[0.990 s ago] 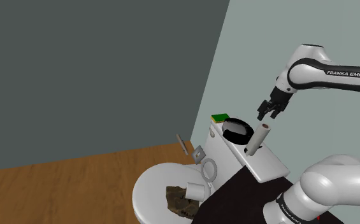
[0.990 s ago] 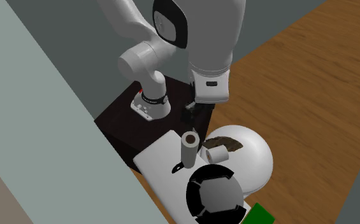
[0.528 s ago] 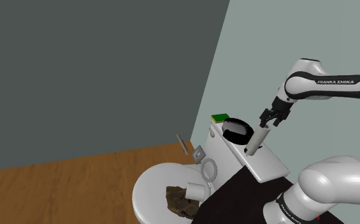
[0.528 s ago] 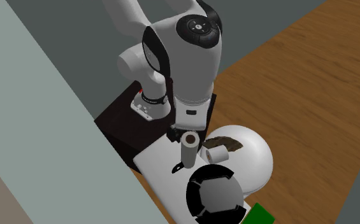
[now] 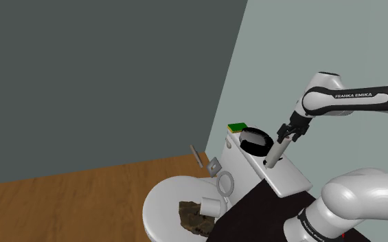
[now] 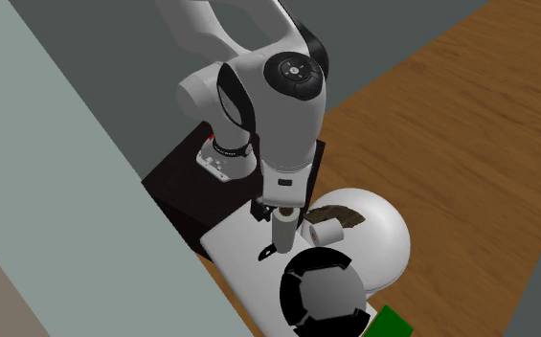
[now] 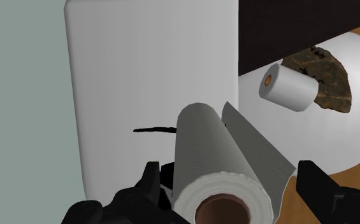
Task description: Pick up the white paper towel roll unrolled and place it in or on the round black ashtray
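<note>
Reaching over the toilet [image 5: 172, 201], the white arm [image 5: 350, 96] points down at the toilet's flat white tank lid [image 6: 242, 251]. On this lid sit the round black ashtray [image 6: 321, 292] and, just beside it, the paper towel roll [image 7: 207, 153], upright, with a loose sheet hanging off one side. The black fingers [image 7: 318, 184] stand wide apart on either side of the roll's top end, not clasping it.

Paper towel roll [image 7: 210, 172] upright on white lid [image 7: 140, 70], loose sheet flared off one side; claw [image 7: 232, 177] fingers [image 7: 315, 183] spread either side, not clasping it; small roll [image 7: 288, 86] beyond, beside brown patch [image 7: 330, 79]
</note>
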Controlling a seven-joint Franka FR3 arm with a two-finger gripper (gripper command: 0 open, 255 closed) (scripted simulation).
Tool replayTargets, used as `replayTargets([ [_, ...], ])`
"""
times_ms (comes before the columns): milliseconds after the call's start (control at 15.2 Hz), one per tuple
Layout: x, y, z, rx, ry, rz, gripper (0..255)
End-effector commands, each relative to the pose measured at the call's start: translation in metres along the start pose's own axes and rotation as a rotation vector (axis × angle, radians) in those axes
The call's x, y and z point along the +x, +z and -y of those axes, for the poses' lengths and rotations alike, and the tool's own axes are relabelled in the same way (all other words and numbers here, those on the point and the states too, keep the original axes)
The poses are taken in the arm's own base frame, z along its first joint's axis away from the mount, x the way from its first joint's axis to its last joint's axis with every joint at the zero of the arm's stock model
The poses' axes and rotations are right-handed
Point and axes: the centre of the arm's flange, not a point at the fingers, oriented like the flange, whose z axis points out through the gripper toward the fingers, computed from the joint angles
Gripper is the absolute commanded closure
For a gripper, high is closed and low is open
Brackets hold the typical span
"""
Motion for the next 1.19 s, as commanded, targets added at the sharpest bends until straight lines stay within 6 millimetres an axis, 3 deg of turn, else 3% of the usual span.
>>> replayTargets([
  [0, 0.0, 0.001, 0.0, 0.0, 0.0, 0.0, 0],
  [264, 0.0, 0.001, 0.0, 0.0, 0.0, 0.0, 0],
  [330, 0.0, 0.001, 0.0, 0.0, 0.0, 0.0, 255],
  [924, 0.0, 0.001, 0.0, 0.0, 0.0, 0.0, 255],
  [1122, -0.001, -0.015, 0.0, 0.0, 0.0, 0.0, 255],
])
